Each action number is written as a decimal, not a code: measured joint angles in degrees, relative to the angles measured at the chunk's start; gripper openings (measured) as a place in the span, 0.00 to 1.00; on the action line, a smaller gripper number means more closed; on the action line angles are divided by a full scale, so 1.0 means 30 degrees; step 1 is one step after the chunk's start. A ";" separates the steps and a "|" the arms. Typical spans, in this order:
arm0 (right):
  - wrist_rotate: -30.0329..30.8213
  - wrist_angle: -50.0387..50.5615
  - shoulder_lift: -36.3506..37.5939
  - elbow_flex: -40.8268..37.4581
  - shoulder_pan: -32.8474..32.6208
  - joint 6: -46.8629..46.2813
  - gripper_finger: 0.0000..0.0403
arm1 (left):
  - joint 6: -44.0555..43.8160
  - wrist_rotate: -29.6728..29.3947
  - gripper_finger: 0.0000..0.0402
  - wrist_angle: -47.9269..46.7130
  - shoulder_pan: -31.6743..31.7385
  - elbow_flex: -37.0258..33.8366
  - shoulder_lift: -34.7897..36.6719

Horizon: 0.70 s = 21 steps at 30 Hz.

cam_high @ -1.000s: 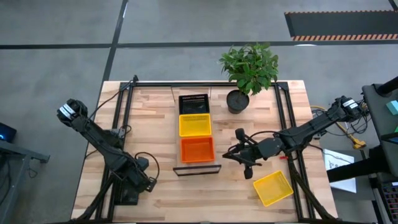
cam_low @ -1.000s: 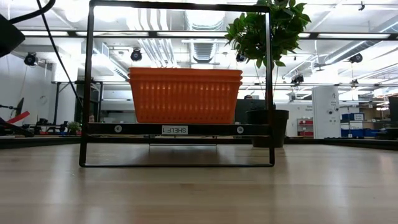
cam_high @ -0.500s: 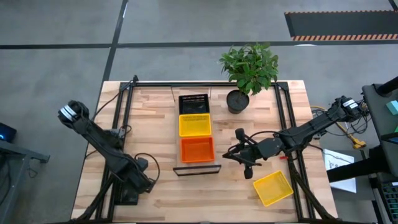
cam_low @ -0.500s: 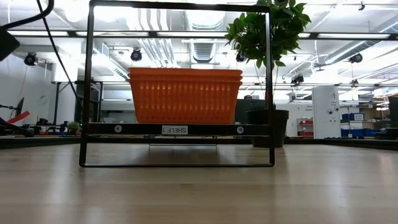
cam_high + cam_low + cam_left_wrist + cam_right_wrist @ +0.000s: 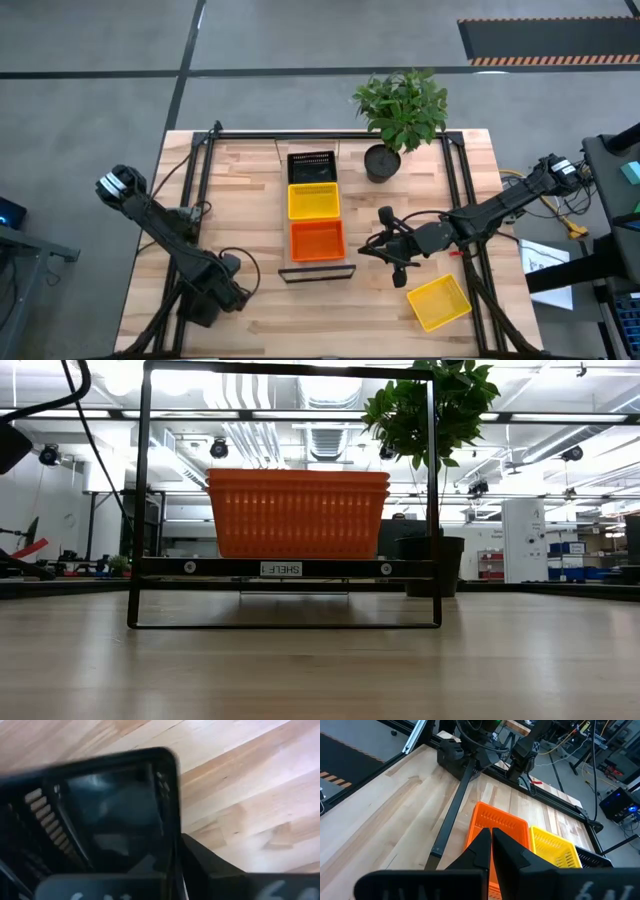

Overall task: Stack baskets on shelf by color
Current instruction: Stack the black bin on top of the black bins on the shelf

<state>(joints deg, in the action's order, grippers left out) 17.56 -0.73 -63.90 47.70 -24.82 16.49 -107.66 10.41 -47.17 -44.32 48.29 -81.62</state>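
The shelf [image 5: 316, 268] lies along the middle of the table [image 5: 250, 180], and 3 piles sit on it in a row: the orange-red baskets [image 5: 317, 241] at its near end, the yellow basket [image 5: 313, 201] touching them in the middle, and the black basket [image 5: 311, 165] at the far end, nearest the potted plant [image 5: 400, 110]. In the low view the orange-red pile shows 2 rims, so at least 2 trays appear nested there. 1 loose yellow basket [image 5: 438, 302] lies off the shelf, well to its right near the table's front right corner, but the black sort looks like the step in hand. The right gripper [image 5: 375, 243] hovers just beside the shelf's right side, between it and the loose tray, its fingers [image 5: 490, 847] pressed together and holding nothing. The left gripper [image 5: 205, 305] is parked low to the shelf's left, near the front edge; its fingers are nearly shut. The next move likely calls for the left arm to lift the black tray at its fingers and nest it squarely in the black one on the shelf.
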 joint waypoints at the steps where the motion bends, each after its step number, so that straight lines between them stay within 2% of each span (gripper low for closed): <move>1: 0.0000 0.0000 0.0000 0.0000 -0.0005 0.0000 0.02 | 0.0104 -0.0019 0.02 -0.0007 0.0002 0.0082 0.0023; 5: 0.0000 0.0007 0.0000 0.0000 -0.0005 -0.0001 0.02 | 0.1673 -0.0004 0.01 -0.0426 0.0010 0.0755 0.0034; 8: 0.0000 0.0007 0.0000 0.0000 -0.0002 0.0000 0.02 | 0.3321 -0.0002 0.01 -0.2177 0.0031 0.1927 0.0034; 13: 0.0007 0.0010 0.0000 0.0000 -0.0005 0.0000 0.02 | 0.5385 -0.0261 0.00 -0.8547 0.0268 0.4925 -0.0295; 17: 0.0007 0.0014 0.0000 0.0000 0.0001 0.0007 0.02 | 0.7763 -0.1506 0.00 -1.2620 0.0597 0.7044 -0.0859; 21: 0.0007 0.0011 0.0000 0.0000 -0.0002 0.0000 0.02 | 1.0007 -0.3509 0.00 -1.3817 0.1448 0.8296 -0.0832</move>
<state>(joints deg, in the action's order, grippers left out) 17.58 -0.70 -63.90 47.70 -24.83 16.49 -77.64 -0.12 -88.62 -39.98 73.18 -84.11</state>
